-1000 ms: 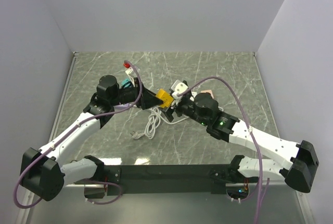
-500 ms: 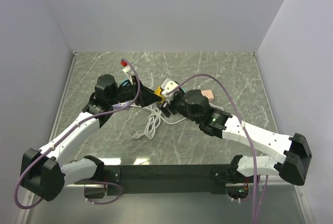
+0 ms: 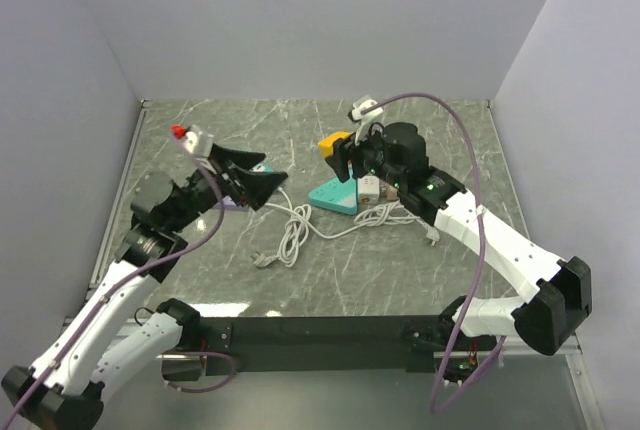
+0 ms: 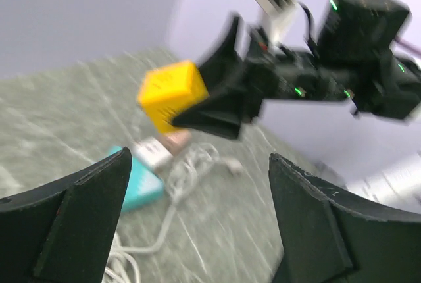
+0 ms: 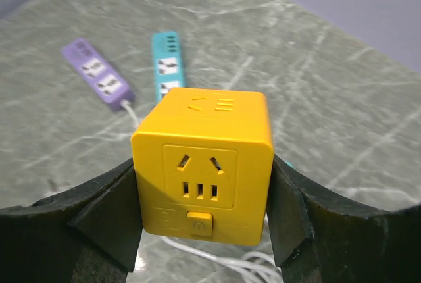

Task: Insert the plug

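My right gripper (image 5: 204,220) is shut on a yellow cube socket adapter (image 5: 202,161), one finger on each side, with its outlet face and button toward the camera. In the top view the yellow cube adapter (image 3: 334,141) hangs above the far end of a teal power strip (image 3: 330,196). Its plug side is hidden. My left gripper (image 3: 272,172) is open and empty, raised over the left of the table. In the left wrist view the cube (image 4: 172,92) is well beyond my left gripper (image 4: 197,210). A white cable's plug (image 3: 262,261) lies loose on the table.
A white adapter sits beside the teal strip. A coiled white cable (image 3: 295,230) runs from it toward the front. A purple strip (image 5: 99,79) and a smaller teal strip (image 5: 168,66) lie at the left. White walls surround the marble table (image 3: 420,250).
The left gripper opened, let go of the yellow cube and pulled back left and up. The right gripper closed on the cube and carried it up and to the right.
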